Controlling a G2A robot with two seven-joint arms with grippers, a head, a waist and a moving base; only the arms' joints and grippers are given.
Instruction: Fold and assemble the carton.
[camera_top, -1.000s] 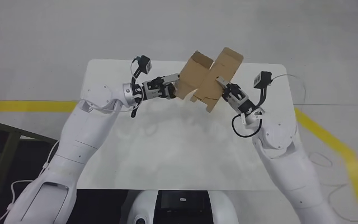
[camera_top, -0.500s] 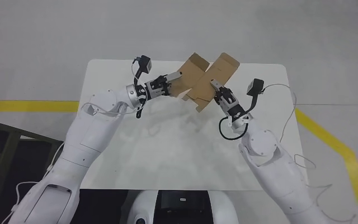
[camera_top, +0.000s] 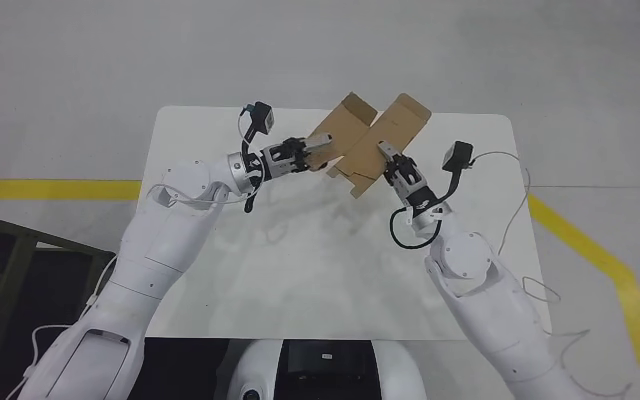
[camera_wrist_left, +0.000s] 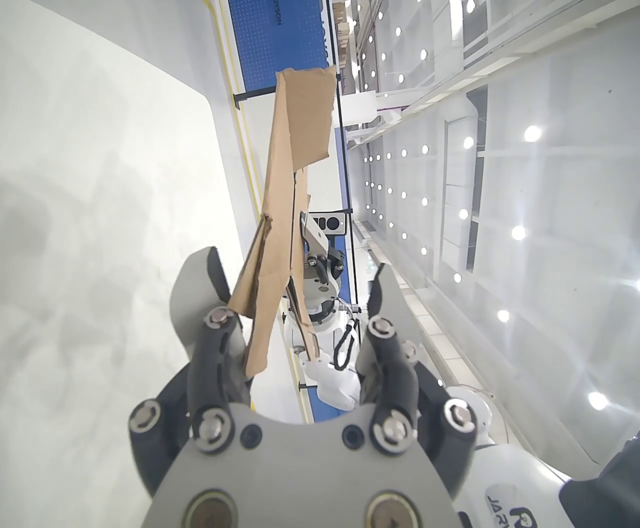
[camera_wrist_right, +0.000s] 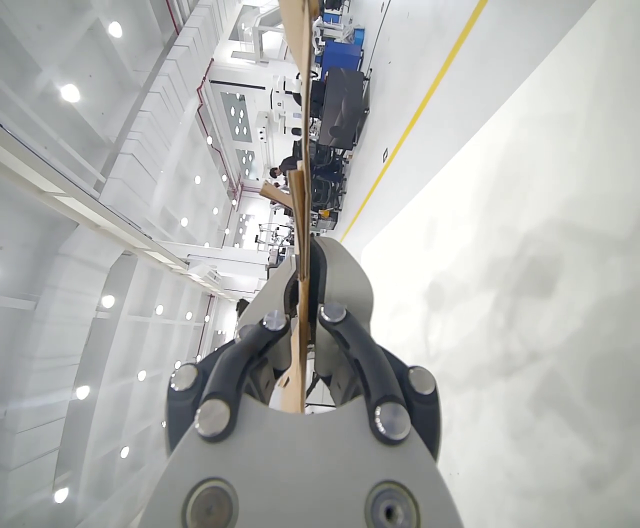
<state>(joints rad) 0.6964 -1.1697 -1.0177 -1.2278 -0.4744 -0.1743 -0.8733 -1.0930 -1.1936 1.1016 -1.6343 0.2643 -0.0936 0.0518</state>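
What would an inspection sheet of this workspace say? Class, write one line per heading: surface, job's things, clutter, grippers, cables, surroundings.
Surface: white table, bare where visible.
Job's things: brown carton, partly folded, held up over the table's far side between both arms.
Clutter: nothing seen.
Grippers: left gripper open, carton edge between its fingers, against one of them; right gripper shut on the carton.
Cables: black cable looped at the right wrist.
Surroundings: grey floor with a yellow line.
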